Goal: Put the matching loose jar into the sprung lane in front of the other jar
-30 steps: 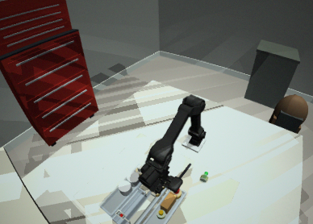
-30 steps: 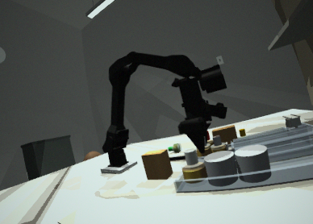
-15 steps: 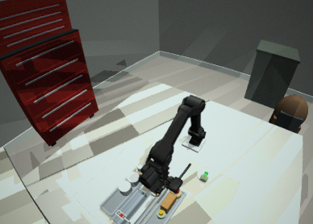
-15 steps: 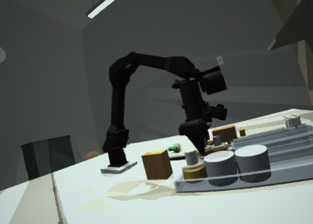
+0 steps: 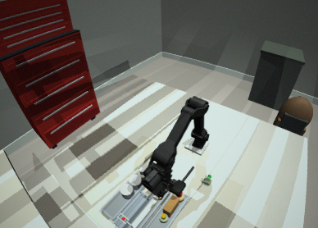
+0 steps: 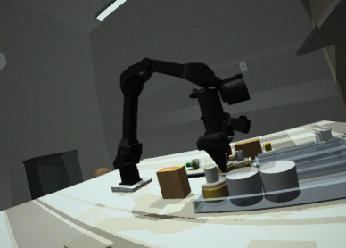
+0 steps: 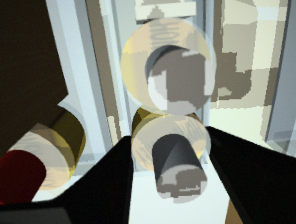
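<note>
My gripper (image 7: 167,137) (image 6: 223,168) is shut on a honey jar with a dark grey cap. The held jar (image 7: 172,142) sits between the fingertips, in line with the sprung lane (image 7: 122,37) in the wrist view. A matching jar (image 7: 137,67) stands directly behind it in the lane, and the two overlap in view; a small gap between them cannot be ruled out. The white pusher part (image 7: 167,10) shows behind that jar. The fingers and arm hide the held jar's base in the top and exterior views, so its contact with the lane floor cannot be told.
A red-capped jar (image 7: 47,150) is just left of the left finger. Grey tins (image 6: 243,186) (image 6: 280,180) fill an outer lane, with a grey-capped amber jar (image 6: 214,192) beside them. A brown box (image 6: 174,182) stands nearby; another box (image 5: 171,206) is on the rack's other side.
</note>
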Robot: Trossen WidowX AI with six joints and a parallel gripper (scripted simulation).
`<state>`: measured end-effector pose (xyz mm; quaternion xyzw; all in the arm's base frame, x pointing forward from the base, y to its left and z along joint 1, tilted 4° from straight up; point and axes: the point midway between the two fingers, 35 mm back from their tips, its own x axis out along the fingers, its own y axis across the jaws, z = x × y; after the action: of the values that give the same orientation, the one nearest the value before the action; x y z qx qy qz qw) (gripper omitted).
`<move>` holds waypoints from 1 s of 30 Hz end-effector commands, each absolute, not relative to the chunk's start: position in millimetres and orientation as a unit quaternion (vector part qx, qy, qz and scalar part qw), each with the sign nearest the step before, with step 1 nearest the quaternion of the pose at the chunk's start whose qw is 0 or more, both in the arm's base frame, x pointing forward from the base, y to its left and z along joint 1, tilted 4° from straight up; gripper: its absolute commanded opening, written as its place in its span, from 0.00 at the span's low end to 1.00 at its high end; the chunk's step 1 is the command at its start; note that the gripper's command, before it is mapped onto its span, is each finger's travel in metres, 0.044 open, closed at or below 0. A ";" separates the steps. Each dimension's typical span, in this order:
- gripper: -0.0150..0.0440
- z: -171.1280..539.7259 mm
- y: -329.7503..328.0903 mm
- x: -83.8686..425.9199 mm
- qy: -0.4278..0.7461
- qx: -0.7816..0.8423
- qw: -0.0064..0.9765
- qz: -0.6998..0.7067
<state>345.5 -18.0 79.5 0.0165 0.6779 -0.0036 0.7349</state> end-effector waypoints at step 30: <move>0.25 79.2 -18.2 342.1 0.674 0.017 0.738 -0.007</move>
<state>340.3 -17.8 78.9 0.0163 0.6784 -0.0039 0.7345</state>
